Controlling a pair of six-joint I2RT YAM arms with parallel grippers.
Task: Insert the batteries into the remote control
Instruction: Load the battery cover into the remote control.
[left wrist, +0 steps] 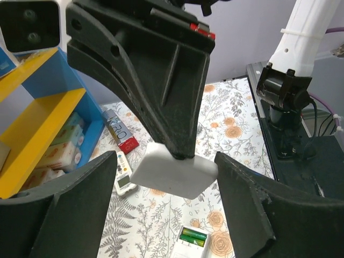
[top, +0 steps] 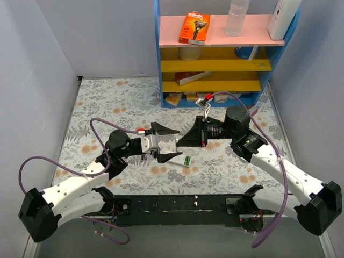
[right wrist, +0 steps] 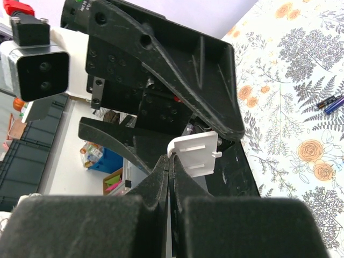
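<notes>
My right gripper (top: 179,143) is shut on a thin white battery cover (right wrist: 196,153), held in the air by one edge. The cover also shows in the left wrist view (left wrist: 173,174). My left gripper (top: 176,144) is open, its jaws standing wide on either side of the cover and not touching it. Below them on the table lies the remote control (left wrist: 189,243), back up and compartment open, with two green batteries (left wrist: 193,237) in it. It also shows in the top view (top: 185,160). Two loose purple-blue batteries (right wrist: 330,102) lie on the floral mat.
A blue and yellow shelf (top: 215,64) stands at the back with boxes and a bottle. A small white remote with a screen (left wrist: 123,176) and a red box (left wrist: 120,131) lie near the shelf foot. The black base rail (top: 177,204) runs along the near edge.
</notes>
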